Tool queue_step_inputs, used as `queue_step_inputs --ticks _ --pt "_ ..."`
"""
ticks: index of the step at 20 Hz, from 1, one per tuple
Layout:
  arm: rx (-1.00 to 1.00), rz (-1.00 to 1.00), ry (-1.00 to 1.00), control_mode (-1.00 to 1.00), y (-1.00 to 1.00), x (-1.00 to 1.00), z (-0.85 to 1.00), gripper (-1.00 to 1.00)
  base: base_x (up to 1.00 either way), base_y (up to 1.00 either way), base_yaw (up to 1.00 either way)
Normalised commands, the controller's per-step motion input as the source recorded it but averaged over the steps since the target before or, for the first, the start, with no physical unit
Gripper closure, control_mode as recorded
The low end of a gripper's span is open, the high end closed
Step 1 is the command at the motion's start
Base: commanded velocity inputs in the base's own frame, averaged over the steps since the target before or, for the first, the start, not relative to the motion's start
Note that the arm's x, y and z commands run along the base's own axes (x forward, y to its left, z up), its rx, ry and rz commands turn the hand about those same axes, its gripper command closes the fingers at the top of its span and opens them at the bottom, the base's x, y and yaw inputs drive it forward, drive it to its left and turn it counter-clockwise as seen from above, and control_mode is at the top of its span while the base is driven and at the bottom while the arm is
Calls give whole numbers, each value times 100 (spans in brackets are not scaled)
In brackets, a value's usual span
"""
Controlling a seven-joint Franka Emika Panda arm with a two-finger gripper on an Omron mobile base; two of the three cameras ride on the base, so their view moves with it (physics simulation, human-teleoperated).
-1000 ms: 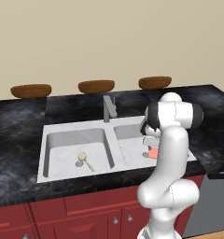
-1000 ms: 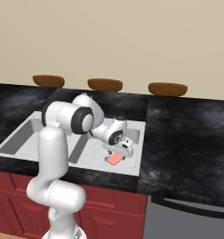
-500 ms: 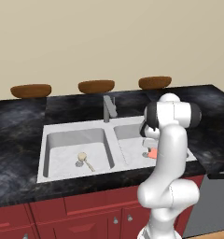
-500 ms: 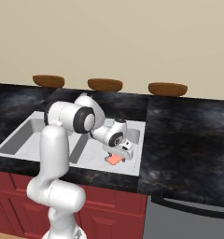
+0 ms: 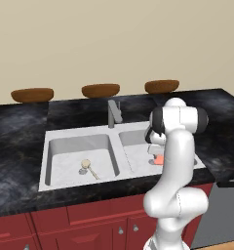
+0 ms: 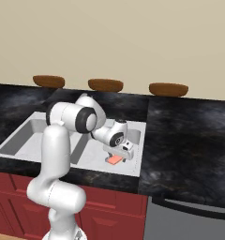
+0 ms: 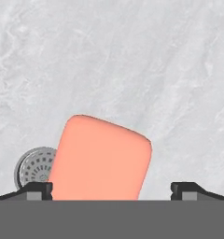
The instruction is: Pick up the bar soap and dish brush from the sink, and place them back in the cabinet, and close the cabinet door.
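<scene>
The fingers (image 7: pixel 112 189) are spread wide, one on each side of the bar soap (image 7: pixel 101 158), which lies flat on the sink (image 7: pixel 132 60) floor with its long axis slightly tilted between them

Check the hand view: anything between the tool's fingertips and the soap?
Nothing. The bar soap lies in the open tool, bare sink floor around it.
</scene>
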Motion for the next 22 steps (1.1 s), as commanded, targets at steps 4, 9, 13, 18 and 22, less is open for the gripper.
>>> queue_step_inputs --ticks 4,9,13,18,22 --pt "0 0 0 -100 0 11 -3 -100 0 0 0" --pt "0 0 0 -100 0 2 -6 -100 0 0 0" --pt "0 0 0 -100 0 0 -14 -100 0 0 0" --pt "0 0 0 -100 0 1 -21 -100 0 0 0" --pt "0 0 0 -100 0 1 -25 100 0 0 0"
